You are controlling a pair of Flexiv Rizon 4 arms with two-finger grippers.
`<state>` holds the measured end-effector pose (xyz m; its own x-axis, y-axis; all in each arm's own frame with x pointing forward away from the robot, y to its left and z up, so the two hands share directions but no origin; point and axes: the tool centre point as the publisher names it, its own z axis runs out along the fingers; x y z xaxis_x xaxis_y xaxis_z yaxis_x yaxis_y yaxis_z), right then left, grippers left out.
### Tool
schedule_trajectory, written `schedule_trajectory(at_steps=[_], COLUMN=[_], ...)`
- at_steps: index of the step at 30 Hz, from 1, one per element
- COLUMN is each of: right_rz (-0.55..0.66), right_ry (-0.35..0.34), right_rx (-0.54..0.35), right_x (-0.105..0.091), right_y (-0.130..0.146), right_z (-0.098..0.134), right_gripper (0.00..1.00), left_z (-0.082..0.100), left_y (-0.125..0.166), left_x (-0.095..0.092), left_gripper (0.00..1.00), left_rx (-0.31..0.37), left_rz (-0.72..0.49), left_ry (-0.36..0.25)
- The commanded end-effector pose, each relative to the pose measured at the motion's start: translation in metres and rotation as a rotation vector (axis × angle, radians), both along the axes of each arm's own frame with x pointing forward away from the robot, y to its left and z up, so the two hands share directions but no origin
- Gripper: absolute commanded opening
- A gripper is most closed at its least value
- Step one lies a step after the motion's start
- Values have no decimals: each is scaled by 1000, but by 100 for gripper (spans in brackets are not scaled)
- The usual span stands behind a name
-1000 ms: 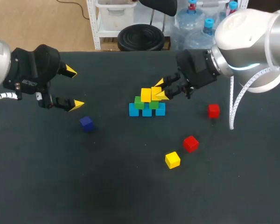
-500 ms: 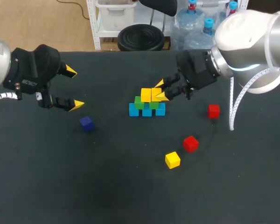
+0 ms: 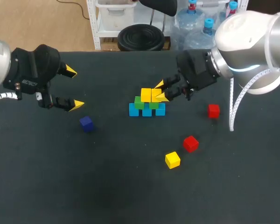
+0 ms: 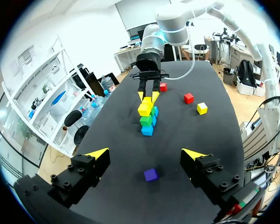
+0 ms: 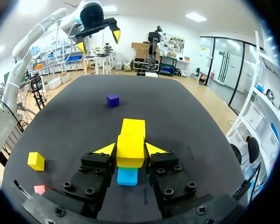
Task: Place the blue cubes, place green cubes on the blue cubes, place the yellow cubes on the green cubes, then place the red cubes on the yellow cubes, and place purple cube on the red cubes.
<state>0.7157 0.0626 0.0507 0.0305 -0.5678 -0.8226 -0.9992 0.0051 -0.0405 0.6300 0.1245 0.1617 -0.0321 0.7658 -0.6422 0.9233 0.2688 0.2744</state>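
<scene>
Low and right of centre lies a loose yellow cube, a red cube just beyond it. Further up, the purple cube sits left of centre, a second red cube at right. Mid-frame, blue cubes carry green cubes and two yellow; the right gripper pinches the right-hand yellow cube. At upper left, the left gripper hangs spread wide.

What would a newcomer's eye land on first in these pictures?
The small pyramid of blue, green and yellow cubes at the middle of the black table, with the right gripper shut on its top yellow cube. Next, the open left gripper hanging above the table's left side, near a lone purple cube.
</scene>
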Motion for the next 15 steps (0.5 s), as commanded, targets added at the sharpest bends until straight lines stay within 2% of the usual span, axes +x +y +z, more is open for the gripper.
schedule_trajectory(at_steps=[1,6,8,15], right_rz=[-2,-3,-3,-4], right_ry=[-1,0,1,3], right_rx=[1,0,-1,-3], right_x=[0,0,0,0], right_y=[1,1,1,1], right_z=[-1,-1,-1,-1], right_gripper=[0,15,24,38], left_z=[-1,-1,-1,-1], left_y=[2,2,2,2], left_x=[-1,-1,-1,-1], left_gripper=[100,100,100,100], left_rx=[-8,-8,-8,-8], left_rz=[-5,-5,-5,-5], left_ry=[-5,-5,-5,-5])
